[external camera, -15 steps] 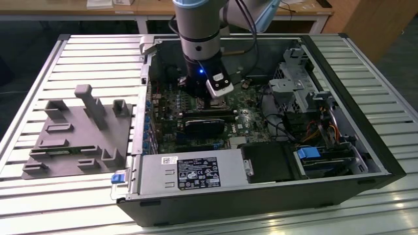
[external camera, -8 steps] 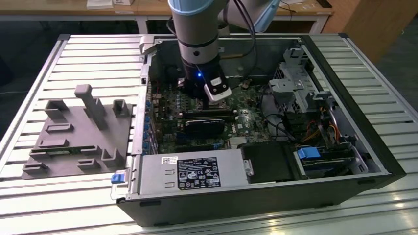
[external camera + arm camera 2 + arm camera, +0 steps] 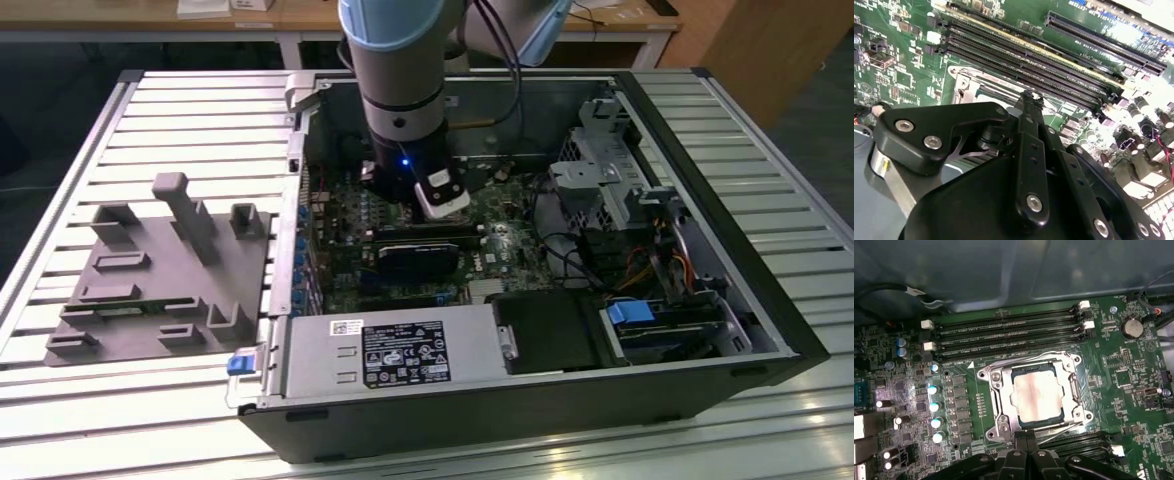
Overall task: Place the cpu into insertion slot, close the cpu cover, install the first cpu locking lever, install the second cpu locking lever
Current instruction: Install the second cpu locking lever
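Cpu (image 3: 1036, 395) — flat square chip, dull silver-grey top with a faint pinkish sheen, seated in the insertion slot (image 3: 999, 412) on the green board (image 3: 1114, 370). The cpu cover (image 3: 1070, 390), a thin silvery frame with a square window, lies down around the chip; the chip's top shows through the window. A thin lever (image 3: 1004, 361) runs along the slot's edge nearest the long black slots (image 3: 1009, 332).

Gripper (image 3: 1026, 442) — black, hanging just over the slot's edge in the first wrist view, fingertips pressed together with no gap visible and nothing between them. In the second wrist view the fingers (image 3: 1030, 150) stand as one narrow black bar above the slot.

In the exterior view the arm (image 3: 400, 90) reaches down into an open computer case (image 3: 747, 300); a grey fixture (image 3: 160, 270) lies on the slatted table (image 3: 67, 160) at the exterior view's left.
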